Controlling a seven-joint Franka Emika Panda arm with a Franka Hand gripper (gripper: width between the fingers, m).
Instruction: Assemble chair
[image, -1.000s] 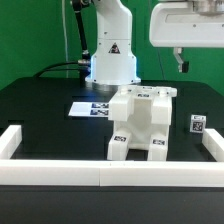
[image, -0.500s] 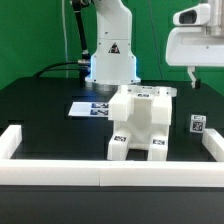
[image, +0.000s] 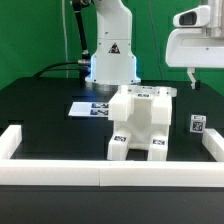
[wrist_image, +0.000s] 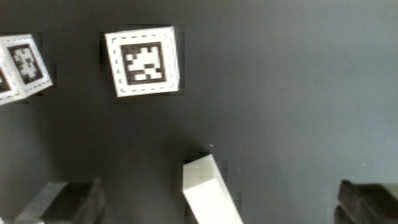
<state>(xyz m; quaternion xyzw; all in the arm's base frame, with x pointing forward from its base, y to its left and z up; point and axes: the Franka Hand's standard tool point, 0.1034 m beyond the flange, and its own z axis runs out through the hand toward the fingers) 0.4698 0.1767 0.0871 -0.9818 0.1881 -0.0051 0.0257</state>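
The white blocky chair (image: 141, 122) stands on the black table in the middle of the exterior view, with small tags on its front legs and top. A small white tagged part (image: 197, 125) stands alone to its right. My gripper (image: 191, 78) hangs in the air above and behind that part, clear of the chair. In the wrist view the two fingers (wrist_image: 68, 202) stand wide apart with nothing between them; the gripper (wrist_image: 221, 203) is open and empty. A narrow white piece (wrist_image: 210, 186) shows far below it on the table.
The marker board (image: 90, 108) lies flat behind the chair on the left. Two square tags (wrist_image: 143, 62) show on the black surface in the wrist view. White border rails (image: 60, 174) run along the front and sides. The robot base (image: 112, 60) stands at the back.
One second ago the gripper was further left and slightly higher; it moved right and a little down. Over the last half second it has moved only slightly.
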